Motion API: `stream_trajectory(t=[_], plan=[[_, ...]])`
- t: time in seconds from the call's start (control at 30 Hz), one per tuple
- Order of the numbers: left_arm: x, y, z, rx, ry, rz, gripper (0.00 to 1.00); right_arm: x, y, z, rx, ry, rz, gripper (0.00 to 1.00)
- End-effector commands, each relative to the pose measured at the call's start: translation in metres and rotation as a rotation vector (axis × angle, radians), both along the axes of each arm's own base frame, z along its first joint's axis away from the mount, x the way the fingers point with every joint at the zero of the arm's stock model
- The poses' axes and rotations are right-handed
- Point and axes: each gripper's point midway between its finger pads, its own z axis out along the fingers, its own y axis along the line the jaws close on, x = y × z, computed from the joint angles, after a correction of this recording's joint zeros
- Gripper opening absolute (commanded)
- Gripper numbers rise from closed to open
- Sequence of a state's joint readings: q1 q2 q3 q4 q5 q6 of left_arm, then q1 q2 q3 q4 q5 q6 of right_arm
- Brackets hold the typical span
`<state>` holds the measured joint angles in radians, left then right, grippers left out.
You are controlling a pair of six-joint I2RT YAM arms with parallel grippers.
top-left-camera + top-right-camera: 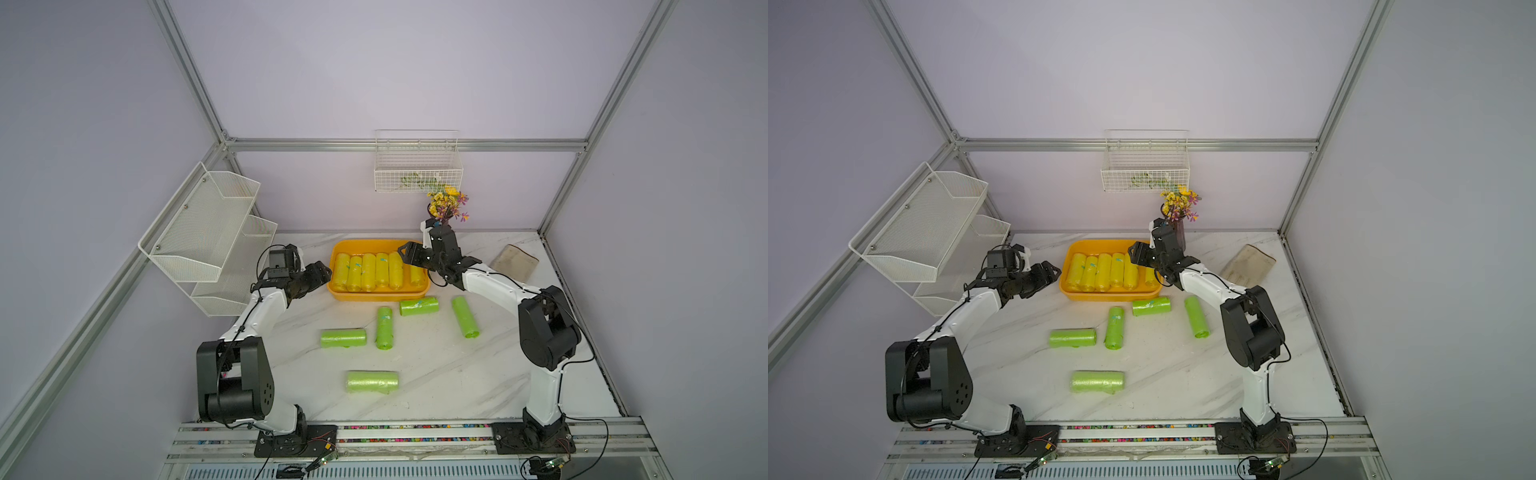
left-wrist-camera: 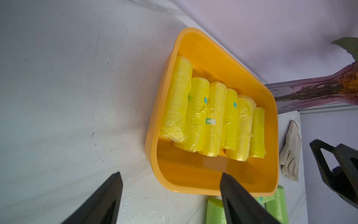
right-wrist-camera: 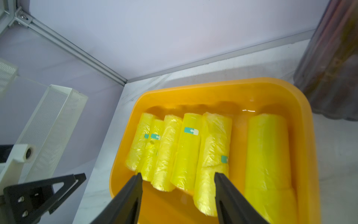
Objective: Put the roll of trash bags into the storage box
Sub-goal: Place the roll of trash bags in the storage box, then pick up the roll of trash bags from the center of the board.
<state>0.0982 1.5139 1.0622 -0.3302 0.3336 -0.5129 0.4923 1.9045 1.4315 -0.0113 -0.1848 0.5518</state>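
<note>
Rolls of trash bags [image 3: 188,151] lie in the storage box [image 3: 302,104] just beneath the right pincer [image 3: 178,175], its jaws apart and empty. Left pincer [image 2: 170,174], also apart, hovers beside the box; green rolls [image 1: 419,306] lie in front of both.

No readable text, white arrow on teal sticker [image 3: 191,131], on yellow roll [image 3: 187,155]

Lilac walls [image 1: 374,62] and aluminium frame [image 1: 291,146] enclose a marble-patterned tabletop [image 1: 457,374].
</note>
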Motion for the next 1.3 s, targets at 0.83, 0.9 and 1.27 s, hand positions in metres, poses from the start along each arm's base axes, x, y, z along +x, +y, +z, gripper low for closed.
stream_trajectory(t=[0.83,0.9,1.27], plan=[[0.028,0.001,0.013,0.007,-0.072,-0.036,0.85,-0.128,-0.173,-0.073,-0.404,0.257,-0.231,0.73],[0.032,0.002,0.01,0.019,-0.064,-0.039,0.85,-0.129,-0.175,-0.076,-0.417,0.269,-0.231,0.73],[0.048,0.0,-0.022,0.047,0.012,-0.091,0.76,-0.139,-0.194,-0.109,-0.554,0.372,-0.235,0.73]])
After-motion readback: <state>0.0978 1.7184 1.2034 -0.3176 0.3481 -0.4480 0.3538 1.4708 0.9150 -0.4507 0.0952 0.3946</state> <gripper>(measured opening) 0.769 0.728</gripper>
